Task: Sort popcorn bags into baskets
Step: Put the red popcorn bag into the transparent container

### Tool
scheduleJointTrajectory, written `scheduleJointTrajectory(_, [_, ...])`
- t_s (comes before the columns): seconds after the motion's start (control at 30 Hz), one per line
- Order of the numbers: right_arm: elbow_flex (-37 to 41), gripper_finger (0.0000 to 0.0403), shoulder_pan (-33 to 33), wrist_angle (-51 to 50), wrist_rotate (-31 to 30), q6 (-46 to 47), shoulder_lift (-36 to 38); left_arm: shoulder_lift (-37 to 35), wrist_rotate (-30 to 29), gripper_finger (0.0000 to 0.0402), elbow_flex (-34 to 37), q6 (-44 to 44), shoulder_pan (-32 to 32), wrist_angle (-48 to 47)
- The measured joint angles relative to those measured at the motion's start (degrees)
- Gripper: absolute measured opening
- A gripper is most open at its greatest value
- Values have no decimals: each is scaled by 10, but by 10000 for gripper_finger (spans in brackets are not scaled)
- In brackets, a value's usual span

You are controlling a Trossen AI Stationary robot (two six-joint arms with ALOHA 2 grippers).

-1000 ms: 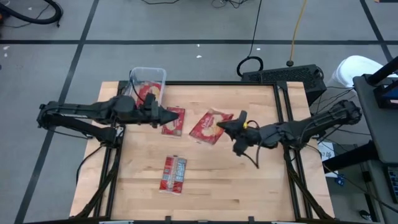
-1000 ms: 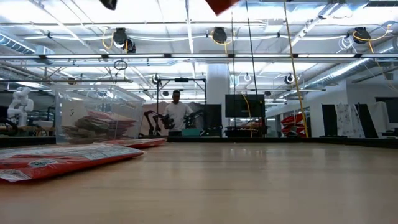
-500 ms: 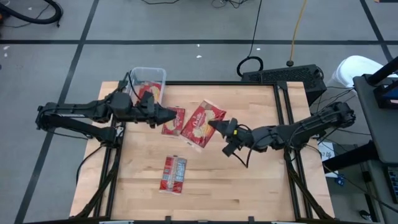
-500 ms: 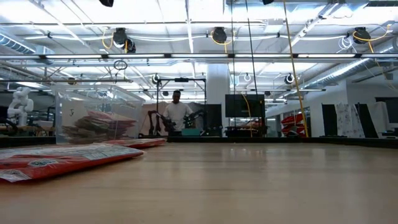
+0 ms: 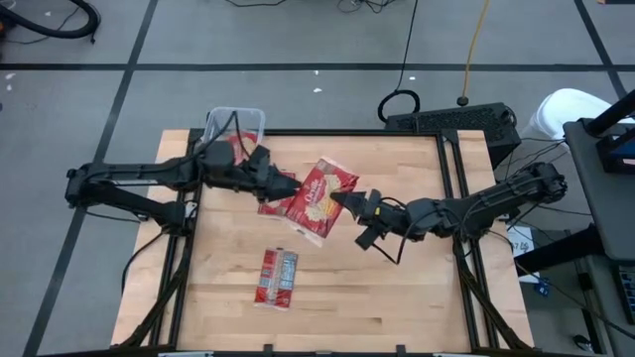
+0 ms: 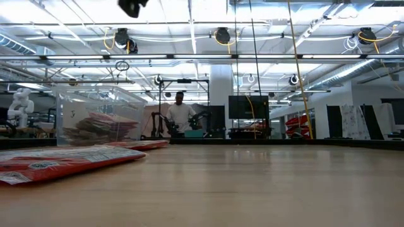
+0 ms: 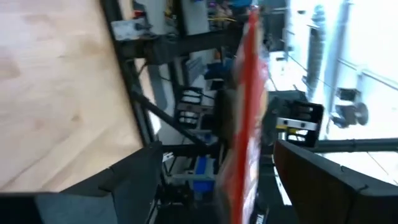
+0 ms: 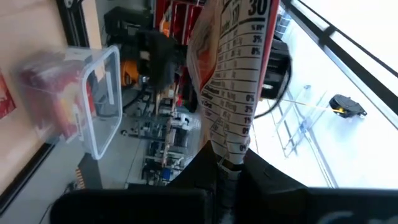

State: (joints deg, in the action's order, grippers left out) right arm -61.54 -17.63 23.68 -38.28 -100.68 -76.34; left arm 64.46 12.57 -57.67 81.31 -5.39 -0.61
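Observation:
My right gripper (image 5: pixel 339 199) is shut on a red popcorn bag (image 5: pixel 317 198) and holds it in the air over the table's middle. The bag's popcorn picture faces up, and its printed label (image 8: pixel 236 81) faces the right wrist camera. My left gripper (image 5: pixel 288 185) is open. Its fingers stand on either side of the bag's left end (image 7: pixel 245 112) without touching it. A second bag (image 5: pixel 266 205) lies flat beneath them, and a third (image 5: pixel 278 276) lies nearer the front. The clear basket (image 5: pixel 235 127) stands at the far left corner with bags in it. My right gripper pinches the bag's right end (image 8: pixel 227 163) between its two fingers, coming about level from the table's right. The bag sticks out past the fingertips toward the left arm, tilted and lifted clear of the table.
The low view shows the bags on the table (image 6: pixel 57 161), the basket (image 6: pixel 95 116) and a person (image 6: pixel 180 113) far off in the room. A black box-like case sits beyond the table's far right corner. Bare wood lies to the right and along the front.
My right gripper has moved toward the table's left and rolled, carrying the bag toward the left arm and turning it. My left gripper has moved right toward the bag and opened wide, so its fingers now flank the bag's left end.

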Motion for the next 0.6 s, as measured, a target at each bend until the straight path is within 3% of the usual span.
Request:
scheduleJointTrajectory(0.33, [0,15,0,-4,11,10,-6,58,65,245,0,-4,-12,108])
scheduleJointTrajectory(0.6, [0,15,0,-5,10,16,-11,68,83,155,0,-21,-16,130])
